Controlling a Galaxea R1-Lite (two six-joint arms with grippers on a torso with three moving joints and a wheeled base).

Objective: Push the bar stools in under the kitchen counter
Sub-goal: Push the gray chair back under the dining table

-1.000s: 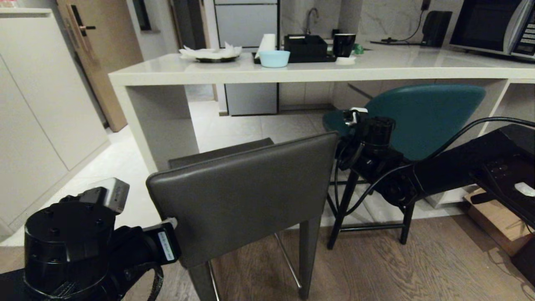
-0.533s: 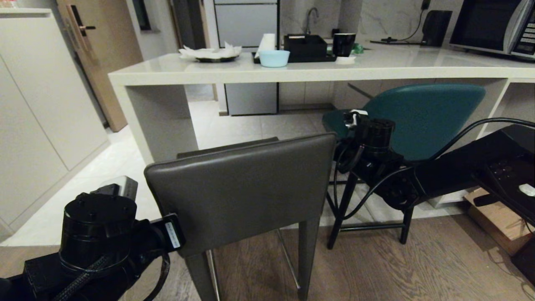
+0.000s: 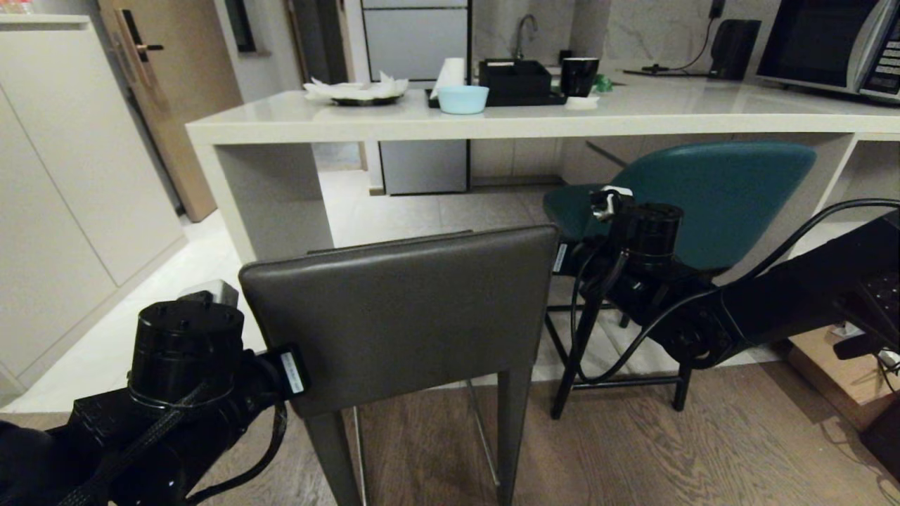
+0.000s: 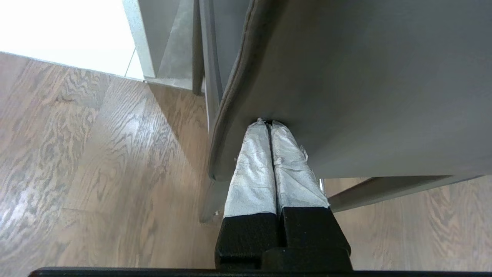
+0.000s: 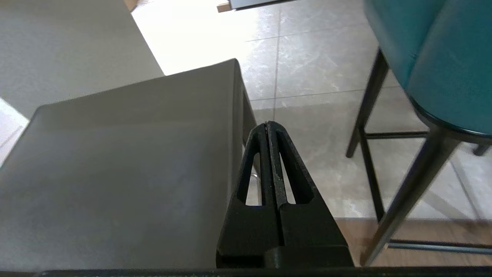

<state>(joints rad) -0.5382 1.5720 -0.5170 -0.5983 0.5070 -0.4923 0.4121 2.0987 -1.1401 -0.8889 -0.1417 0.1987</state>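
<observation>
Two bar stools, one grey stool [image 3: 401, 309] and one teal stool [image 3: 703, 190], one kitchen counter [image 3: 492, 123], one blue bowl [image 3: 463, 99], one microwave [image 3: 830, 46]

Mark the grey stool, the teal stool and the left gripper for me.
grey stool [image 3: 408, 309]: head view, rear face of its backrest.
teal stool [image 3: 724, 190]: head view, middle of its curved back.
left gripper [image 4: 269, 124]: left wrist view, shut tips against the grey stool's backrest.

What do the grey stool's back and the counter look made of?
Grey stool back: smooth matte leather or leatherette, judging by the piped seam along its edge in the left wrist view. Kitchen counter: pale, glossy slab, probably stone or composite; it reflects light.
</observation>
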